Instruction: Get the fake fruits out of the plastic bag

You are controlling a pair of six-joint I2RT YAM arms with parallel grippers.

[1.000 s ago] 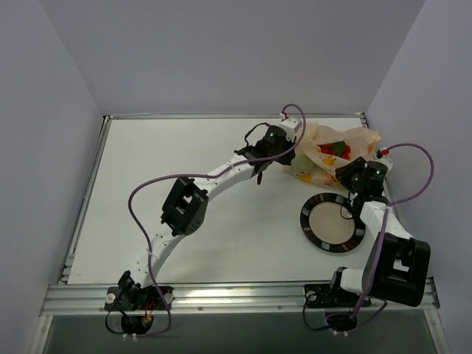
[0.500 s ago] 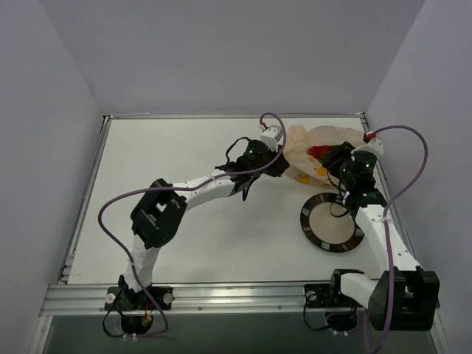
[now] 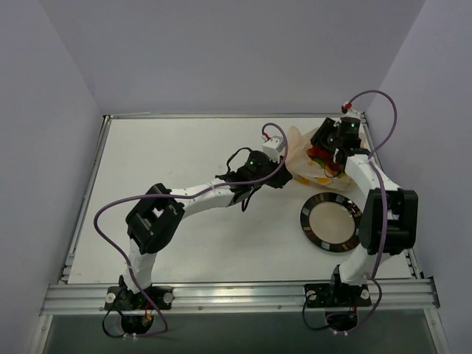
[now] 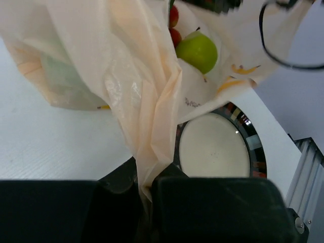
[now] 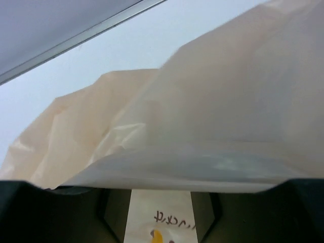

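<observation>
Between the left fingers (image 4: pixel 212 207), clamped together, a gathered fold of the plastic bag (image 4: pixel 136 96) rises just beyond the plate (image 4: pixel 251 147). The left wrist view alone shows a green apple (image 4: pixel 197 50) inside, beside red berries (image 4: pixel 174 28). Bag film drapes the right fingers (image 5: pixel 45 212); whether they grip, I cannot tell. Small dark print there is unreadable.

We look down on a white table top (image 3: pixel 184 147) boxed in by plain, pale lavender-grey walls: a back wall (image 3: pixel 236 51) along the far edge, a left wall (image 3: pixel 44 162) and a right wall (image 3: pixel 435 88) along the side edges. A thin metal frame (image 3: pixel 85 199) borders the top, and a ribbed aluminium rail (image 3: pixel 236 295) runs along the near edge. The light is soft and even.
</observation>
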